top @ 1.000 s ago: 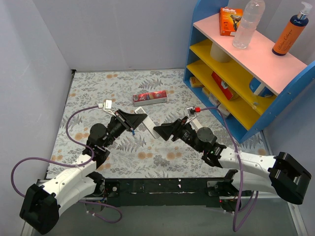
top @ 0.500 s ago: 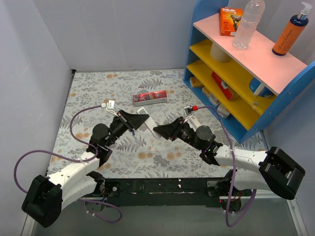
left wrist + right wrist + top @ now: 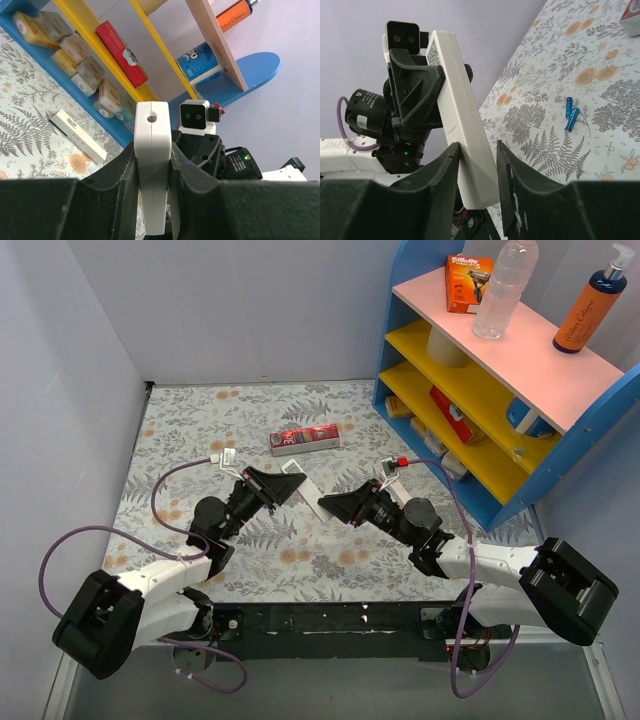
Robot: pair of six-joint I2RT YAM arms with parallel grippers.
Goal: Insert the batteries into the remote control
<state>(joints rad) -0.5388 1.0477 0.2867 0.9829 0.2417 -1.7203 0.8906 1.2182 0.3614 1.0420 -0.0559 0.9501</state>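
Observation:
The white remote control (image 3: 299, 479) is held in the air between the two arms. My left gripper (image 3: 281, 486) is shut on one end of it; in the left wrist view the remote (image 3: 152, 150) stands edge-on between my fingers. My right gripper (image 3: 327, 505) is open around the other end. In the right wrist view its left finger (image 3: 451, 165) touches the remote (image 3: 462, 135) and the right finger stands a little off it. Two blue batteries (image 3: 571, 114) lie side by side on the floral mat; the top view barely shows them.
A red carton (image 3: 305, 439) lies on the mat behind the grippers. The blue shelf unit (image 3: 480, 390) with boxes and bottles stands at the right. A white oblong box (image 3: 77, 136) lies by its foot. Grey walls close in the left and back.
The left arm has swung a little forward and right with the remote. The right gripper has sunk and turned slightly. The remote stays between both grippers.

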